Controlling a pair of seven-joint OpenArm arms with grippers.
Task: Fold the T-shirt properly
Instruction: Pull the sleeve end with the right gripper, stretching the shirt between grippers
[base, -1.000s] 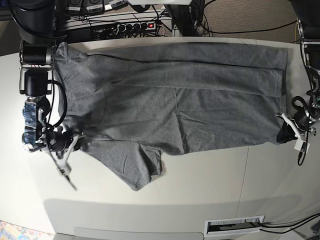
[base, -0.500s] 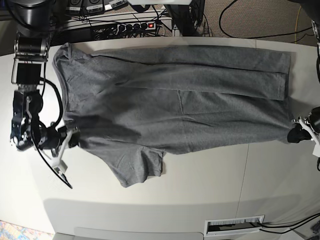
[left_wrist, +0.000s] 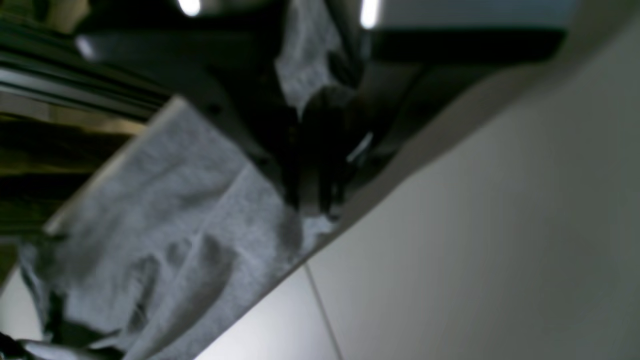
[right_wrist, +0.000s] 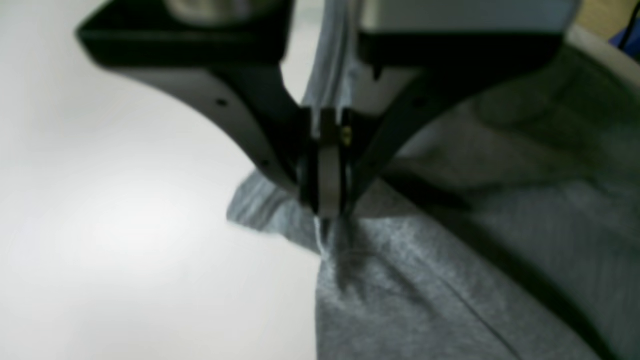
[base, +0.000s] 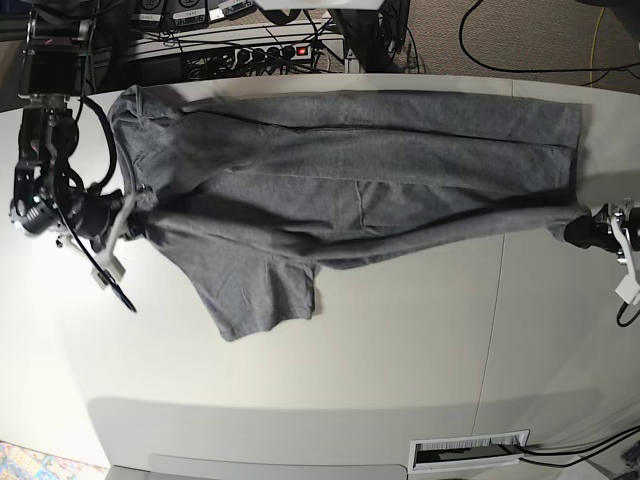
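Grey T-shirt (base: 340, 190) is stretched across the white bench (base: 400, 350). On the base view's left, the right claw (base: 128, 215) is clamped on its shoulder edge, higher up than a second ago; opposite, the left claw (base: 585, 232) pinches the hem corner, also lifted, so the near edge hangs taut.

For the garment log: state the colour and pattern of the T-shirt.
The T-shirt is plain heather grey, no print visible. The base view shows it best.
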